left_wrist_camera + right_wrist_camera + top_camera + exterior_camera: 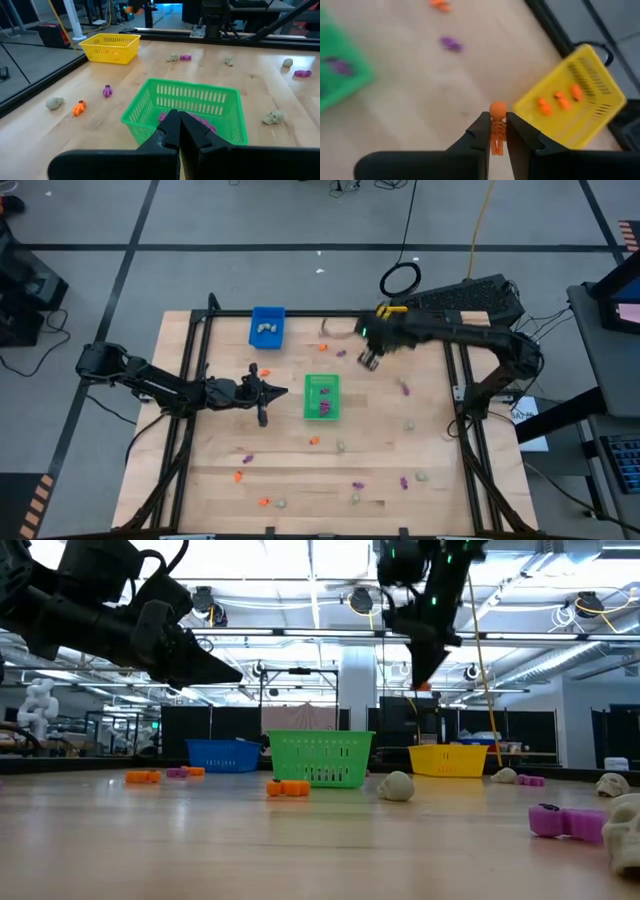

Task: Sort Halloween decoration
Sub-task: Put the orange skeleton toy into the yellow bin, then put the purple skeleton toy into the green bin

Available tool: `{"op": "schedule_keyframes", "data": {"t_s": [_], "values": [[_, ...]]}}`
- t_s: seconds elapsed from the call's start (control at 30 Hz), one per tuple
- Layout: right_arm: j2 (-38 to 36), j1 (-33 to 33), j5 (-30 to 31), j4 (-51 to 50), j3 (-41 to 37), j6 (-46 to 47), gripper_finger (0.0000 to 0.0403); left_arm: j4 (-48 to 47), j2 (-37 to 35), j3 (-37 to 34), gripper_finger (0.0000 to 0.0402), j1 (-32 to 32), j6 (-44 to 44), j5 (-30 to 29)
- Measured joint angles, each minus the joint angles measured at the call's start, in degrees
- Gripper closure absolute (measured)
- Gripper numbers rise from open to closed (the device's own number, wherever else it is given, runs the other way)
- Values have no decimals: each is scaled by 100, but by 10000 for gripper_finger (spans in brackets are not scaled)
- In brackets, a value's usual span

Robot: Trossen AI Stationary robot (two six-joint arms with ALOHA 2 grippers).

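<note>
My right gripper [368, 363] hangs high over the table's far middle, shut on an orange skeleton trinket [496, 131], close beside the yellow tray [592, 117], which holds orange trinkets [561, 100]. My left gripper [284, 391] waits shut, empty, in the air just left of the green tray [322, 379], which holds purple trinkets [200, 121]. The blue tray [255, 320] at the far left holds pale trinkets. Loose orange [314, 441], purple [405, 389] and pale [422, 477] trinkets lie scattered on the table. My right gripper pinches the orange skeleton's body [497, 126] between its two fingers, coming from above and slanting down. The fingers lie along the body, and the round head [497, 108] sticks out past the fingertips. The trinket is lifted clear of the table.
A black frame rail [452, 380] runs along the table's right side and another [190, 370] along its left. Bare wood lies between the green tray and the right rail. The low view looks into a room with shelving behind the table.
</note>
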Motion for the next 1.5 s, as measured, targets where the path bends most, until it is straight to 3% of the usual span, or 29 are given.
{"op": "schedule_keyframes", "data": {"t_s": [0.1,0.27,0.4,0.53,0.87,1.27,1.37,1.5], "values": [[141,-920,-396,166,0,-411,371,0,0,0,402,0,82,-7],[590,-2041,-565,467,0,-990,371,-47,0,-2,402,4,77,-12],[1130,-2559,-1077,894,-35,-1217,371,-49,0,-2,402,4,79,-9],[1669,-2836,-1199,1133,-46,-1370,371,-104,0,-2,402,4,77,-9],[2244,-3085,-1199,1304,-28,-1408,364,-180,0,-2,402,4,71,-7],[1324,-2981,-1176,1178,-57,-1393,252,-170,0,-2,402,52,77,-7],[1002,-2774,-1186,1192,-55,-1437,257,-158,0,-2,402,125,77,-9],[583,-2405,-1184,1644,-328,-1607,297,-124,0,-2,402,231,79,-7]]}}
